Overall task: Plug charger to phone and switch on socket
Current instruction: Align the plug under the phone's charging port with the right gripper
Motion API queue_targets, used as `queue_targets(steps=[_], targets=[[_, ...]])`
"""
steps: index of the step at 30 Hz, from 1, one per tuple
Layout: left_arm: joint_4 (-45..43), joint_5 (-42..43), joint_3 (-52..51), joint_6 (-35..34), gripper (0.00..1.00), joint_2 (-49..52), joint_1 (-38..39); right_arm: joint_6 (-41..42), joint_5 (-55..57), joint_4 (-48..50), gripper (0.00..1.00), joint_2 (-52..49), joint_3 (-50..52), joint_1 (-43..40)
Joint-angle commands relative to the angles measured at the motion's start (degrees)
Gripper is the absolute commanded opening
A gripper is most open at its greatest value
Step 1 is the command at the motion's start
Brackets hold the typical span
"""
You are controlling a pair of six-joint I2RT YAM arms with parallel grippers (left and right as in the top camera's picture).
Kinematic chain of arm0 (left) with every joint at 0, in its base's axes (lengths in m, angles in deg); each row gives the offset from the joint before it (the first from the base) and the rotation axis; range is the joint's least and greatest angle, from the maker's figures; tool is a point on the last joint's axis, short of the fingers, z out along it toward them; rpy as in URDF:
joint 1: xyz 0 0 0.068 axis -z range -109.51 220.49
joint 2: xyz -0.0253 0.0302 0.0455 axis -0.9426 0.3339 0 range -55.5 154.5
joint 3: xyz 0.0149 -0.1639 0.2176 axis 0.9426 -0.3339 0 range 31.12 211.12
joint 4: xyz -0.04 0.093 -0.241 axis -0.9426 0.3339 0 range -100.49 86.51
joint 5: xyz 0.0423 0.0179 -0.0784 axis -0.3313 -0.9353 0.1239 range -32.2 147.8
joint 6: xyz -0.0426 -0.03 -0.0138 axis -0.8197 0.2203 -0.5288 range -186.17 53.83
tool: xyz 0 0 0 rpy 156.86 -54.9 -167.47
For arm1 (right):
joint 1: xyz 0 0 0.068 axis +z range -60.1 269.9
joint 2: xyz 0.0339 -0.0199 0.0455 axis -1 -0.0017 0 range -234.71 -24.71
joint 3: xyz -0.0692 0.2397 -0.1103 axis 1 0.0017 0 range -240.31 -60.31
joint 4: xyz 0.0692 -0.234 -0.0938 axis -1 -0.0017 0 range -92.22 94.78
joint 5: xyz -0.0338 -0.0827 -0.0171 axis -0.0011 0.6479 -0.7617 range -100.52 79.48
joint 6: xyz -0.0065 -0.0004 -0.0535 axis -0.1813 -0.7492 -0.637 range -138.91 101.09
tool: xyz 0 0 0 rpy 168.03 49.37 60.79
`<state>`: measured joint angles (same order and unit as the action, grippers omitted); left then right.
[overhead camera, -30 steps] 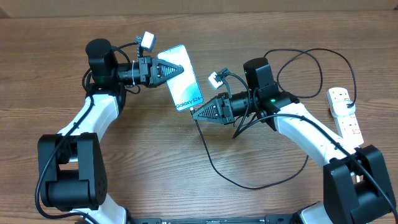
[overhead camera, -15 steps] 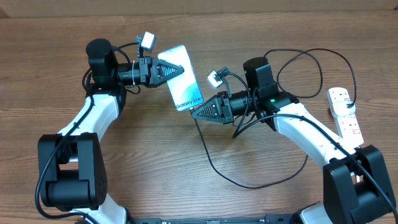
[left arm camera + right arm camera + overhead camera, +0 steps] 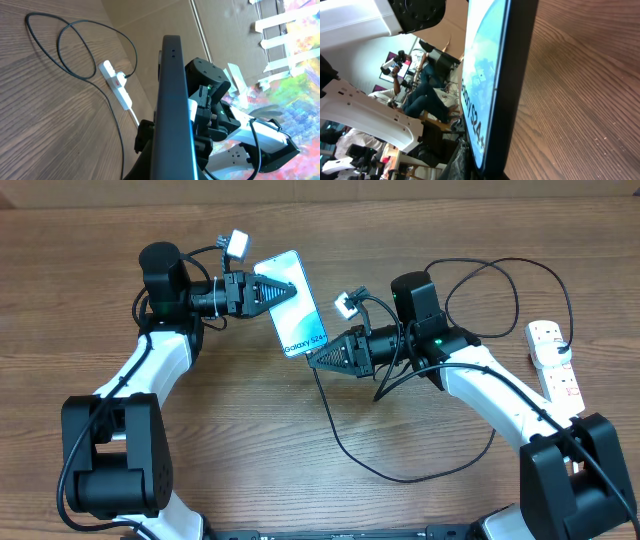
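Observation:
The phone, with a light blue screen and "Galaxy S24" text, is held tilted above the table. My left gripper is shut on its upper end. My right gripper is at the phone's lower end, shut on the tip of the charger, a thin black cable; the fingers hide the connector. The cable loops over the table to the white socket at the far right. The left wrist view shows the phone edge-on, with the socket beyond. The right wrist view shows the phone's screen right above my fingers.
The wooden table runs under both arms. The black cable makes a wide loop at the front centre and another at the back right. The socket's white cord runs toward the front, behind the right arm.
My right gripper has crept slightly up and left, closer to the phone's lower end. The left gripper and the phone have barely moved.

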<state>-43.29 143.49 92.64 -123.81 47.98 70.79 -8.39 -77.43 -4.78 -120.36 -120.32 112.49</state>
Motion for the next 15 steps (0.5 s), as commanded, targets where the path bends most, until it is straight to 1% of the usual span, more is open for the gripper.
queue_targets(steps=[1,8,10,12,15], targets=[[0.0,4.9,-0.3,1.3,0.04,0.3,2.0,0.0,3.9,-0.2,0.04,-0.1,-3.5,-0.2],[0.0,4.8,-0.3,4.2,0.04,0.3,1.5,0.0,3.9,-5.7,0.04,-0.1,-3.5,-0.2],[0.0,4.7,-0.3,5.5,0.05,0.3,1.5,0.0,3.9,-7.0,0.14,0.2,-3.5,-0.2],[0.0,4.2,-0.3,5.8,0.04,0.3,1.5,0.0,3.9,-8.8,0.18,1.1,-3.5,-0.3],[0.0,3.0,-0.3,5.9,0.04,0.3,1.5,-0.1,3.9,-11.2,0.31,3.5,-3.5,-0.9]])
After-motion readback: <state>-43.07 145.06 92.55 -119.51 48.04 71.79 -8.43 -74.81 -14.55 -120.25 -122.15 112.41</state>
